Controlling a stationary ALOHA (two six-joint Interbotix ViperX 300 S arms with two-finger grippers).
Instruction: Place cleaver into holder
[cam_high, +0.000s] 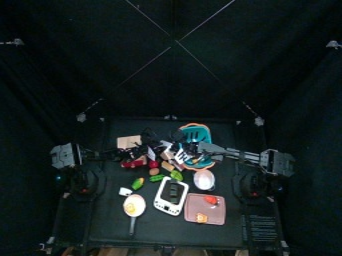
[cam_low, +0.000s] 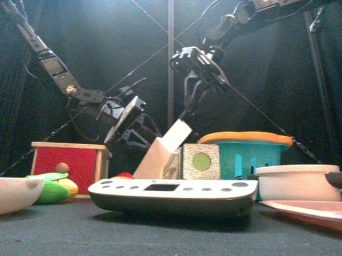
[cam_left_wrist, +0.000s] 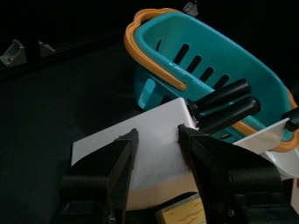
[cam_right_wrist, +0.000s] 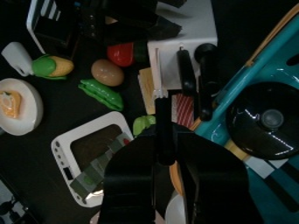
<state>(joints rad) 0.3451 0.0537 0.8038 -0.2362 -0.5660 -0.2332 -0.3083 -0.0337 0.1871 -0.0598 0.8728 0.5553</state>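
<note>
R fingers (cam_right_wrist: 165, 140) gripped cleaver (cam_right_wrist: 163, 131) over holder (cam_right_wrist: 181, 39) mid-counter; L fingers (cam_left_wrist: 156, 144) braced holder block. Risk: blade tilt misses slot, jams/tips holder.

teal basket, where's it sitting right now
In the front view the teal basket with the orange rim stands right of centre, behind the white bowl and just right of the knife holder.

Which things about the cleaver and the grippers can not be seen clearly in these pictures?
- Cleaver's blade: right wrist view, mostly hidden behind the right gripper.
- Knife block's slots: left wrist view, left gripper covers them.
- Cleaver in the top view: too small.
- Right gripper's hold, front view: dark against the curtain.
</note>
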